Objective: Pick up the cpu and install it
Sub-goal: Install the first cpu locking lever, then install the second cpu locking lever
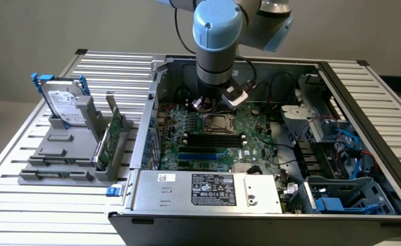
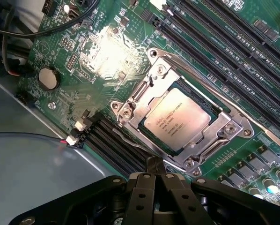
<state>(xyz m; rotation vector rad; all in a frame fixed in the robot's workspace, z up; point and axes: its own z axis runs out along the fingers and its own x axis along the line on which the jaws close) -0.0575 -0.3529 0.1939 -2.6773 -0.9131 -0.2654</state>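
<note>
The cpu [image 2: 176, 119], a flat silvery square with printed text, lies inside the metal socket frame [image 2: 130, 101] on the green motherboard [image 2: 107, 56]. In the exterior view the socket [image 1: 221, 123] sits in the middle of the open computer case [image 1: 207, 197], directly under the arm's wrist. My gripper [image 2: 154, 163] hovers just beside the socket's edge with its black fingers pressed together and nothing between them. In the exterior view the gripper [image 1: 216, 106] hangs a short way above the board.
Black memory slots [image 1: 214, 139] run beside the socket. A hard drive with blue bracket [image 1: 65, 105] and a green circuit card [image 1: 112, 134] stand in a grey holder at the exterior view's left. Drive cages and cables [image 1: 337, 148] fill the case's right side.
</note>
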